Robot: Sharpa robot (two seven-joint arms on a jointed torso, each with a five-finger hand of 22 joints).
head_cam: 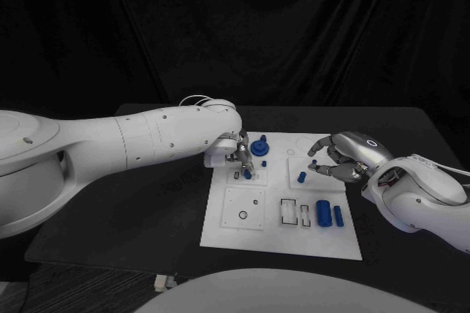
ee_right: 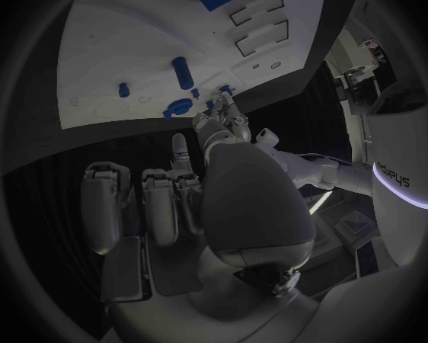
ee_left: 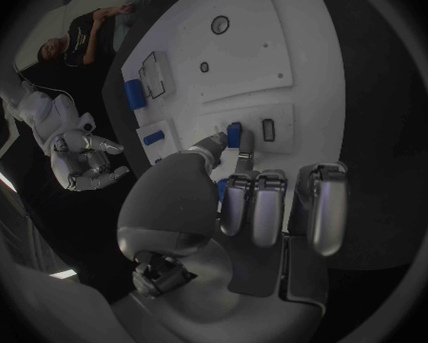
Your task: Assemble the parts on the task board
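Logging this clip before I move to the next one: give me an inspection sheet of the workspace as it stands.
Surface: black table, white task board in its middle.
Job's things: blue round part standing at the board's far edge; small blue peg standing mid-board; two blue pieces lying near the board's right edge.
Clutter: nothing seen.
Hands: left hand pinches a small blue part at the board; right hand hovers over the board's right side, fingers curled, holding nothing.
Cables: white loops at the left wrist.
Surroundings: black curtain behind.
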